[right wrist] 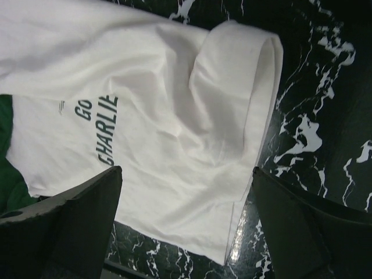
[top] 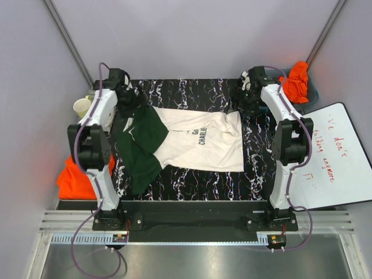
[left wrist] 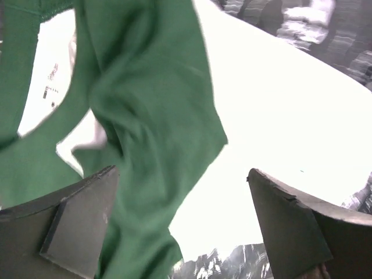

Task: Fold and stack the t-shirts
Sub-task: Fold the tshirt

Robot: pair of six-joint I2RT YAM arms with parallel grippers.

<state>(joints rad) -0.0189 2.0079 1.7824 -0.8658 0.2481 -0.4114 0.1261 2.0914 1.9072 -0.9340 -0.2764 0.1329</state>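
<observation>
- A cream t-shirt with dark green sleeves point(top: 200, 142) lies spread across the middle of the black, white-veined marble-patterned table top point(top: 192, 93), its hem towards the right arm and its green part towards the left arm
- The green cloth at the left end is bunched and folded over itself, and one green flap trails down towards the near edge of the table
- The right wrist view shows dark lettering reading "GO CHARLIE" on the cream chest, and the far hem corner is rolled back on itself
- The left gripper point(left wrist: 181, 174) moves well above the far-left end of the shirt with its jaws spread wide; green cloth lies on the table below them, and nothing is pinched
- The right gripper point(right wrist: 187, 170) hangs above the shirt's hem edge at the far right, jaws wide apart, holding nothing
- A heap of bright orange cloth point(top: 72, 180) lies off the table's left side, beside the left arm
- A second orange bundle point(top: 296, 81) sits in a dark bin point(top: 312, 93) at the far right
- A white board with red writing point(top: 334, 157) lies right of the table, and a pale paper cup point(top: 81, 107) stands at the far left
</observation>
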